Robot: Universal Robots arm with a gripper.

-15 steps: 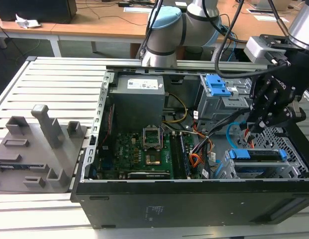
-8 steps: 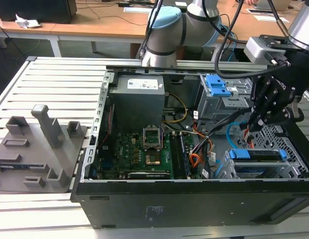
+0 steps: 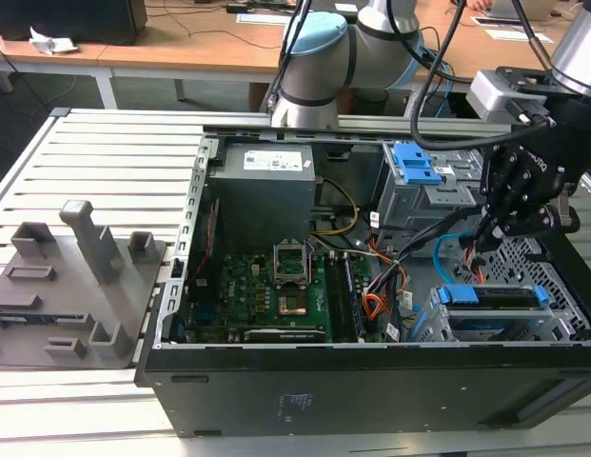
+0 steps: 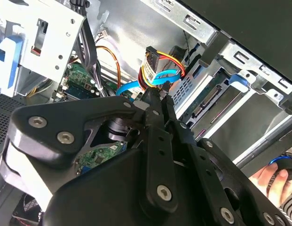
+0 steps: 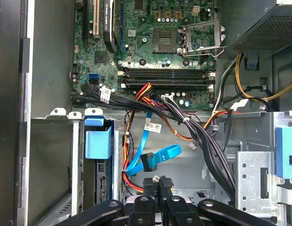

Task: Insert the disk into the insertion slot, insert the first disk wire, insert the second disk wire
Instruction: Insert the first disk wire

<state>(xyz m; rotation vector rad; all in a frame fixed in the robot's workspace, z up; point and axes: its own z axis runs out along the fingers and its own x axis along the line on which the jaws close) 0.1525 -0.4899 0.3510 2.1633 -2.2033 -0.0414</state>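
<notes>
The disk (image 3: 495, 297) in its blue carrier sits inside the insertion slot (image 3: 509, 328), the perforated metal cage at the exterior view's right; its connector edge (image 4: 209, 101) faces the open case. My gripper (image 3: 487, 233) hangs just above and behind the cage. In the second wrist view its fingertips (image 4: 157, 94) are pressed together at the base of the first disk wire (image 4: 151, 63), an orange-red lead with a dark plug held up in mid-air. The second disk wire (image 4: 160, 77), a light-blue cable, loops loosely right behind it (image 5: 162, 154).
A taller grey cage with a blue latch (image 3: 414, 167) stands behind the gripper. Black cable bundles (image 5: 202, 136) cross the case floor beside the motherboard (image 3: 276, 286). A person's hand (image 4: 272, 174) is near the case edge. A grey fixture plate (image 3: 76, 286) lies outside at the exterior view's left.
</notes>
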